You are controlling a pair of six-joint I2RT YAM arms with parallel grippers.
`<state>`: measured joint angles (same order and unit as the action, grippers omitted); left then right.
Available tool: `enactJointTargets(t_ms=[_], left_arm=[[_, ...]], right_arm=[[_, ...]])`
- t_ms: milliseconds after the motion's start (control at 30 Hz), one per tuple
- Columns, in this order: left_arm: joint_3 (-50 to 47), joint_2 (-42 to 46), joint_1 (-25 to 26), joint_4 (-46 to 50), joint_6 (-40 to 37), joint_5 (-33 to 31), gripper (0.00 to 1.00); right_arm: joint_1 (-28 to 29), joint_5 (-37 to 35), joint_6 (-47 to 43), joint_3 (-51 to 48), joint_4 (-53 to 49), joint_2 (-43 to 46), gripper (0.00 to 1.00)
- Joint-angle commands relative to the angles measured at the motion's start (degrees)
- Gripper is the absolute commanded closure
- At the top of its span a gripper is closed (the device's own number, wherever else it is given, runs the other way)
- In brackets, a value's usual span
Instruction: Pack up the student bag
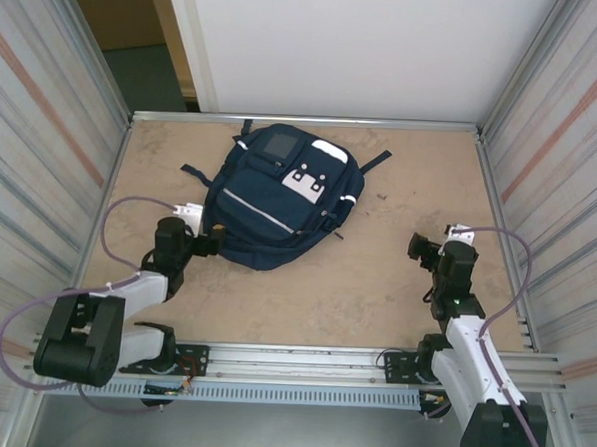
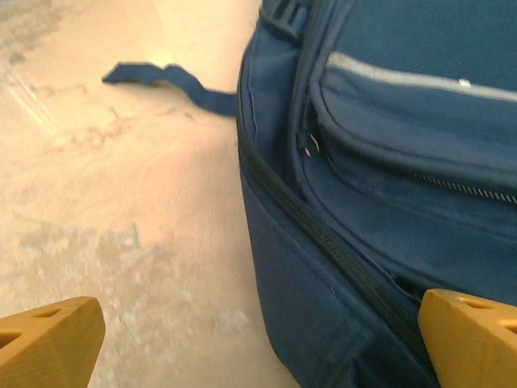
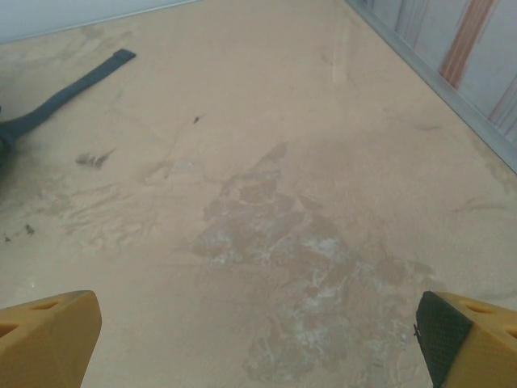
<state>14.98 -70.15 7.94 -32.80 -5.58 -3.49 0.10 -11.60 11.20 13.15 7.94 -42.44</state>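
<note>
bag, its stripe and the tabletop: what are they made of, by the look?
bag: woven navy fabric, matte. Stitched seams, zips and soft folds say textile, likely synthetic.
stripe: pale grey band sewn across the pocket, possibly reflective tape.
tabletop: tan, matte, blotchy and scuffed. Could be board or laminate, can't tell which.

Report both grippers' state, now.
Left gripper: open, nothing gripped; the student bag corner lies between its fingers.
Right gripper: open, holding nothing, over the table.
</note>
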Motion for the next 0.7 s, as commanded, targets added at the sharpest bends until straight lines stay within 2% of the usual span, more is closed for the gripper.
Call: enactJointTargets(t_ms=[0,133,200,267,467,600,633,667], left_arm=[[1.07,-1.31,-2.41,-11.40,-2.61,2.90,0.01],[-0.87,-8.20,-7.60,-22.93,1.55,7.38,0.01],[0.22,-13.07,-9.89,-24.94,2.91,11.25,0.01],[1.03,-17.23,-10.27,-28.84,3.39,10.39,0.01],[7.91,-16.36,-10.28,-13.43,2.36,12.55,0.01],[8.10,-16.59,-9.55,-13.63,2.09,11.49,0.01],[8.21,-16.60,-9.41,-13.41,1.93,11.26,0.01],[8.37,-16.49,-9.11,-12.84,1.79,10.67,0.01]], right_arm=[[-1.97,2.48,-2.16,-1.54,13.20,-4.68,0.01],[-5.17,8.56,-2.24,-1.12,23.41,-15.54,0.01],[-5.28,10.08,-2.59,-0.37,28.21,-20.51,0.01],[-5.37,11.64,-3.80,1.97,29.72,-24.92,0.01],[-5.90,13.73,-3.03,6.56,37.26,-37.27,0.01],[-3.94,10.76,-3.97,7.32,46.33,-47.37,0.01],[-2.78,9.35,-4.97,9.33,39.21,-45.73,0.01],[-2.14,8.75,-5.60,10.45,37.34,-45.67,0.01]])
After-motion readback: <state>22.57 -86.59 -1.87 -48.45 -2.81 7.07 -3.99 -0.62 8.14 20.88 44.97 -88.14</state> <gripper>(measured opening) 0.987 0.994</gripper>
